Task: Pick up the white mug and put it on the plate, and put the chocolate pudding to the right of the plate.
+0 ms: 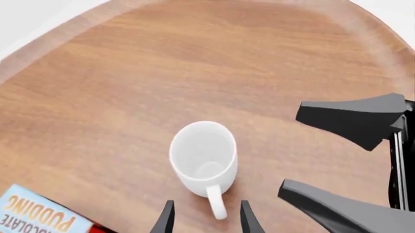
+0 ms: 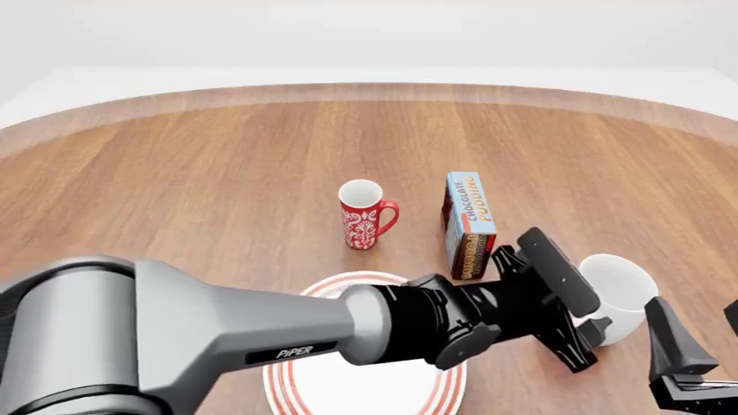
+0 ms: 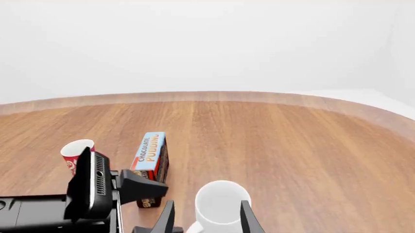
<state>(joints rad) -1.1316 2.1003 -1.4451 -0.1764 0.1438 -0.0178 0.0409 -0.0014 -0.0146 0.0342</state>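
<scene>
**White mug between two open grippers, not yet held**

Going left to right in the front view: the large round white plate with red rings [image 2: 306, 380] lies near my edge of the table, mostly under my left arm. Beyond it stands the slim red patterned mug [image 2: 365, 214], then the upright light-blue chocolate pudding box with brown sides [image 2: 468, 223]. My left gripper [image 2: 551, 298] reaches across the plate, jaws released and spread, its tips just beside the plain glossy white mug [image 2: 620, 296], which stands upright on the wooden table [image 2: 207, 173] to the right of the box. My right gripper [image 2: 680, 359] sits near the mug on its near right — its fingers apart too, holding nothing.

I judge the mug rigid, light and empty, but its glaze looks slippery and it would chip if dropped. The rim wall or the loop handle [image 1: 217, 201] offers the surest hold.

In my left wrist view the mug sits ahead of my fingers [image 1: 167, 221], handle pointing back between them — aligned but not enclosed.
</scene>
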